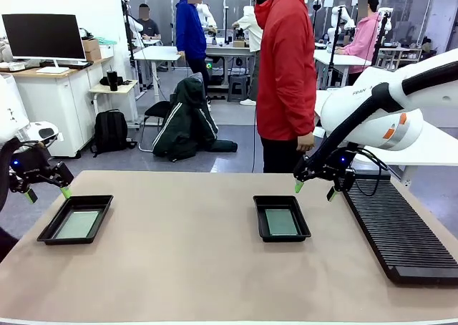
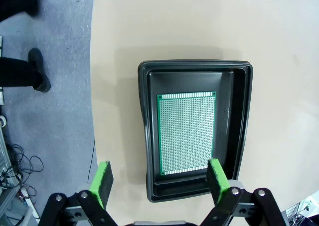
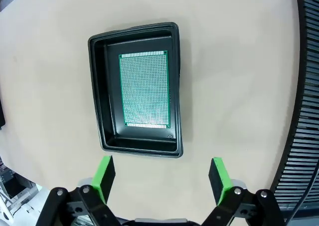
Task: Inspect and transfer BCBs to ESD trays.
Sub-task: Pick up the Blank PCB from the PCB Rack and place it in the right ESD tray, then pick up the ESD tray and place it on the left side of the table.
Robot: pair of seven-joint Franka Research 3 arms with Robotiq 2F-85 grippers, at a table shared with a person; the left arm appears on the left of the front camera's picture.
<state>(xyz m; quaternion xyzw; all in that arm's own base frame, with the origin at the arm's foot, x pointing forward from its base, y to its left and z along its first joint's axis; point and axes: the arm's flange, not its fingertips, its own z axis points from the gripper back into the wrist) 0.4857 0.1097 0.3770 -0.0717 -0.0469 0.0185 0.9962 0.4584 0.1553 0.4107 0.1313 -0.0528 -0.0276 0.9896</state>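
Note:
Two black ESD trays lie on the tan table, one at the left [image 1: 50,231] and one right of the middle [image 1: 259,217]. Each holds a flat PCB: the left board [image 1: 77,225] [image 2: 186,133] and the right board [image 1: 280,222] [image 3: 145,89], green with a fine dot grid. My left gripper [image 1: 47,194] [image 2: 159,178] hangs open above the left tray's [image 2: 239,116] outer side, nothing between its green pads. My right gripper [image 1: 314,190] [image 3: 160,175] hovers open above the table just right of the right tray [image 3: 99,101], holding nothing.
A long black ribbed rack [image 1: 397,228] [image 3: 304,106] lies along the table's right edge. A person in a red jacket [image 1: 286,74] stands at the far side, hand hanging by the table. The table's left edge [image 2: 92,86] drops to grey floor.

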